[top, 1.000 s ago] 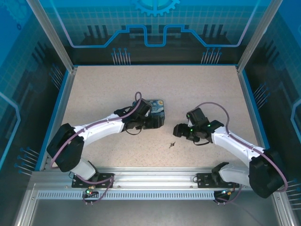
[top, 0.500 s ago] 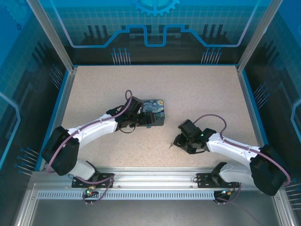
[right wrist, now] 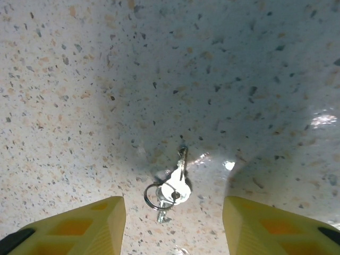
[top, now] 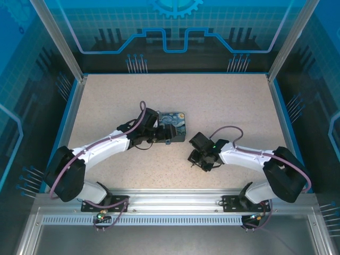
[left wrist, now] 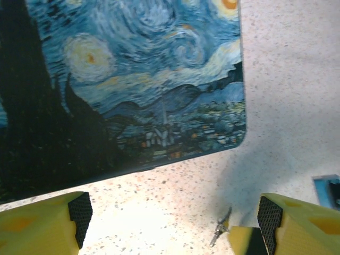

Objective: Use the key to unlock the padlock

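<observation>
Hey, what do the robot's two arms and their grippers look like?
The left arm and right arm have white links, black joints and looping purple cables. The left gripper and right gripper have blocky yellow fingers with black pads.

Left gripper (left wrist: 170, 226), right gripper (right wrist: 173, 226): jaws spread.

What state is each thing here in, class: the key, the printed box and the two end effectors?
Key: lying flat on the table on its ring, not gripped.
Printed box: flat on the table, picture side up, not gripped.
Left end effector: open, just short of the printed box, holding nothing.
Right end effector: open, one finger on either side of the key, not touching it.
</observation>
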`<action>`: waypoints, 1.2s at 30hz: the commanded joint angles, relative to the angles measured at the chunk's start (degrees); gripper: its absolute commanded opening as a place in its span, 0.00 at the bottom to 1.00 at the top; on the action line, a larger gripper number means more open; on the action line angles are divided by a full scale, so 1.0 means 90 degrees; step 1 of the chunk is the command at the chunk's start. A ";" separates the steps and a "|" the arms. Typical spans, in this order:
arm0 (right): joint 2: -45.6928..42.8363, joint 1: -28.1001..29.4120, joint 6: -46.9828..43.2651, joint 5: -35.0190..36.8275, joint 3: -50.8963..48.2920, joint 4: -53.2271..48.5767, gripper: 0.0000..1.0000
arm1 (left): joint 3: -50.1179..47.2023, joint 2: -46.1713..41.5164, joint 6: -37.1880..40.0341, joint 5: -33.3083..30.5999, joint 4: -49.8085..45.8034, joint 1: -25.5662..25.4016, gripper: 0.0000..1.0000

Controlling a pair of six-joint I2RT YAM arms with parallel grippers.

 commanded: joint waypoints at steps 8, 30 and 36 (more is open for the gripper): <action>0.0504 0.0166 0.0435 0.0234 0.0407 -0.0376 0.50 | -0.0077 -0.0397 -0.0421 0.0613 0.0477 0.0037 0.84; 0.0993 0.0241 -0.0890 0.0038 0.0812 -0.0740 0.06 | -0.0129 -0.0450 -0.0529 0.0658 0.0634 0.0031 0.85; 0.1364 0.0186 -0.3419 0.0151 0.1675 -0.1392 0.00 | -0.0178 -0.0507 -0.0547 0.0660 0.0633 0.0036 0.85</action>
